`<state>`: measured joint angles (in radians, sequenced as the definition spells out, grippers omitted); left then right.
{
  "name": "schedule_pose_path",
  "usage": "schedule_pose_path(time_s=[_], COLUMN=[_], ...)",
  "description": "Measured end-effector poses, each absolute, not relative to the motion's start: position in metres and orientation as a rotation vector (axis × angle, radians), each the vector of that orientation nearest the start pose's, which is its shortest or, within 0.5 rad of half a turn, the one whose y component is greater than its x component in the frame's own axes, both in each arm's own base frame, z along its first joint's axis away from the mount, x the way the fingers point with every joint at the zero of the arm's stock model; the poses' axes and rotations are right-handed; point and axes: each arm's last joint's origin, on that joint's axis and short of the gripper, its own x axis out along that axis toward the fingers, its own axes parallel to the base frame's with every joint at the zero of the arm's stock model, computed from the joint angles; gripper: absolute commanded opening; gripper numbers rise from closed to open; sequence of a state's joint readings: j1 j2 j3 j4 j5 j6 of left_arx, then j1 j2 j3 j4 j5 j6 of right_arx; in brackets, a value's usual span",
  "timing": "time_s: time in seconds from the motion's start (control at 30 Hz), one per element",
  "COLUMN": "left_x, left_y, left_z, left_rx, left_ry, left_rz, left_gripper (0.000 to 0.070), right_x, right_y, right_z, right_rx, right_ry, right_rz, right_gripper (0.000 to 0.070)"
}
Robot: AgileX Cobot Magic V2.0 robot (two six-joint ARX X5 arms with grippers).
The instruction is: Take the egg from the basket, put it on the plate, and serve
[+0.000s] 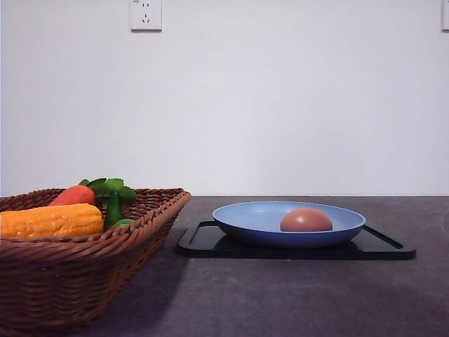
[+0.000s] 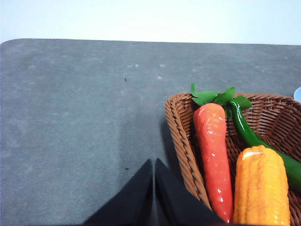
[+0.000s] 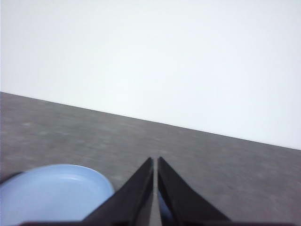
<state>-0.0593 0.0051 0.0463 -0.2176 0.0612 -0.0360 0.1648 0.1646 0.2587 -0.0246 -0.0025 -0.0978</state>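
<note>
The brownish-pink egg (image 1: 306,220) lies in the light blue plate (image 1: 245,219), right of its middle. The plate rests on a black tray (image 1: 382,247). At the left stands the brown wicker basket (image 1: 84,274). In the left wrist view, my left gripper (image 2: 154,164) is shut with nothing in it, over the bare table just outside the basket (image 2: 181,136) rim. My right gripper (image 3: 155,161) is also shut and holds nothing; the plate (image 3: 47,197) lies well beyond and below its fingers, to the left, and the egg is hidden from that camera.
The basket holds an orange corn cob (image 1: 49,220), a red-orange carrot (image 1: 74,195) with green leaves and a green pepper (image 2: 254,139). The dark grey table (image 1: 295,295) runs back to a white wall with a socket (image 1: 146,14).
</note>
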Motion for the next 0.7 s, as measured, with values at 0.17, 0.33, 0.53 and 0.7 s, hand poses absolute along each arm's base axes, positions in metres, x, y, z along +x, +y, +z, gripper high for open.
schedule_pose_path(time_s=[0.17,0.33,0.53,0.7], left_x=[0.093,0.093,0.093,0.093], left_y=[-0.007,-0.007,-0.007,-0.007], left_z=[0.158,0.158,0.158,0.158], left_rx=[-0.036,-0.036,-0.036,-0.036], left_ry=[0.179,0.179,0.179,0.179], left_rz=[-0.117,-0.117,-0.117,-0.117], left_gripper=[0.0000,0.0000,0.0000,0.0000], right_x=[0.093,0.097,0.100,0.099], right_y=[0.010,0.007,0.007,0.006], right_z=[0.207,0.180,0.159,0.154], right_rx=[-0.097,-0.089,-0.054,-0.039], right_ry=[-0.055,0.018,0.090,0.145], right_rz=[0.140,0.160,0.164,0.157], right_gripper=[0.0000,0.0000,0.0000,0.0000])
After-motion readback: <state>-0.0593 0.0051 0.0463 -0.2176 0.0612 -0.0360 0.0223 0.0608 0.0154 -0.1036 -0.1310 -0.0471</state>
